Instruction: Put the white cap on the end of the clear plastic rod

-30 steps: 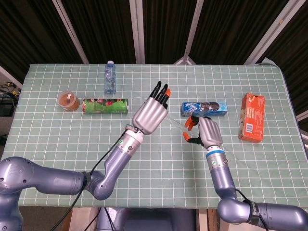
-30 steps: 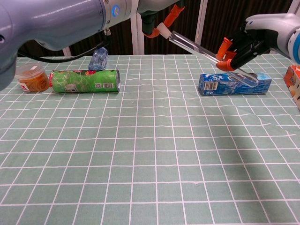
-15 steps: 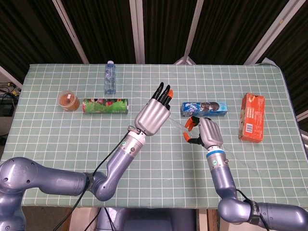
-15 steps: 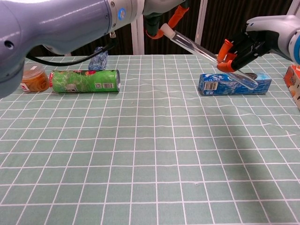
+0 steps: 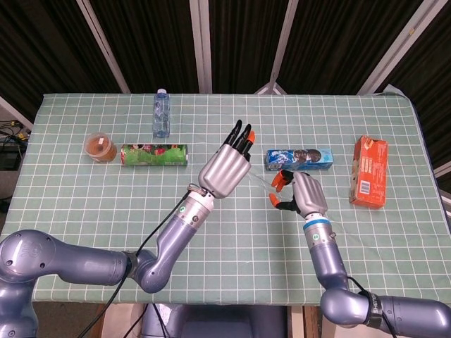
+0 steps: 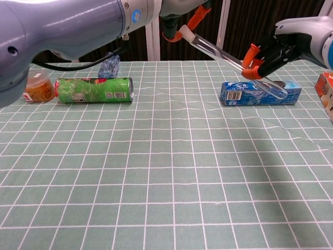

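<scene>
- The clear plastic rod (image 6: 234,62) is held up in the air above the table (image 5: 232,232), tilted, with one end high on the left and the other end low on the right in the chest view.
- The rod is gripped by the right hand (image 5: 299,193), with the orange-tipped fingers (image 6: 252,52) curled around it near its lower half.
- The lower end of the rod is seen in front of the blue cookie pack (image 6: 260,92) in the chest view.
- The white cap (image 6: 183,32) is seen at the high end of the rod, touching it or very nearly so.
- The cap is pinched by the fingertips of the left hand (image 5: 227,167); the rest of its fingers are stretched out and point away from the robot.
- It cannot be told from the pictures whether the cap is fully pushed onto the rod.
- A green tube can (image 5: 154,154) is lying on its side on the left part of the table.
- A small round tub (image 5: 100,146) with something brown in it is set just beside the left end of the can.
- A water bottle (image 5: 161,113) is lying behind the can, nearer the far edge.
- An orange box (image 5: 369,171) is lying flat near the right edge of the table.
- The table is covered by a green cloth with white squares.
</scene>
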Action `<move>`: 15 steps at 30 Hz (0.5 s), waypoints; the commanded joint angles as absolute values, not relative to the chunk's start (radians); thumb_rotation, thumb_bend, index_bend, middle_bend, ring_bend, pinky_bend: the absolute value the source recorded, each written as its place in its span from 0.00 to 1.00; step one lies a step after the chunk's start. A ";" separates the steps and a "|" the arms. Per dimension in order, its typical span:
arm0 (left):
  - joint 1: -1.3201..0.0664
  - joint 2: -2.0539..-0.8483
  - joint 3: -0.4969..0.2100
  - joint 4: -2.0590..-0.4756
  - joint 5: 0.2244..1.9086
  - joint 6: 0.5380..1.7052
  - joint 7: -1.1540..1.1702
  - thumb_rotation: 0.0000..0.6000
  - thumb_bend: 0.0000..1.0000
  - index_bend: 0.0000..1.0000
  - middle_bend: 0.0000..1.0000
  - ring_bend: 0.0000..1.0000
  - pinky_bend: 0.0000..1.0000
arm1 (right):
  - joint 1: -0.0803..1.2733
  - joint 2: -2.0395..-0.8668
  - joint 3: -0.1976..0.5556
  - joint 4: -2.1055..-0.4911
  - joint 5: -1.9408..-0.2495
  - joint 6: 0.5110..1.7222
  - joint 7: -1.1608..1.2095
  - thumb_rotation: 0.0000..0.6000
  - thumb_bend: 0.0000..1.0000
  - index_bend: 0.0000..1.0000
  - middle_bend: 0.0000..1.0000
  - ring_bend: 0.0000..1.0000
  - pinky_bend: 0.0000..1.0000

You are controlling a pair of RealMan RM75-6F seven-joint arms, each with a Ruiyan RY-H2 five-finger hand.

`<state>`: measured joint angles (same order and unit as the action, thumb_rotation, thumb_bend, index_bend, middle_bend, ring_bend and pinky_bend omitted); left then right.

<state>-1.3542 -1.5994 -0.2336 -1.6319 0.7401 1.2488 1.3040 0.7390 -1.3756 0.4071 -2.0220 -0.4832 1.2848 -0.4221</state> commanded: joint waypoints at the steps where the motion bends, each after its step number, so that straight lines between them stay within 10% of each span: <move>1: -1.354 -1.600 -0.232 -1.632 0.741 1.247 1.305 1.00 0.53 0.60 0.11 0.00 0.00 | 0.740 -1.374 0.406 -2.020 -0.482 1.282 -0.419 1.00 0.63 0.80 0.60 0.38 0.22; 15: -1.361 -1.619 -0.226 -1.614 0.769 1.243 1.312 1.00 0.53 0.60 0.11 0.00 0.00 | 0.746 -1.373 0.401 -2.025 -0.477 1.282 -0.407 1.00 0.63 0.80 0.60 0.38 0.22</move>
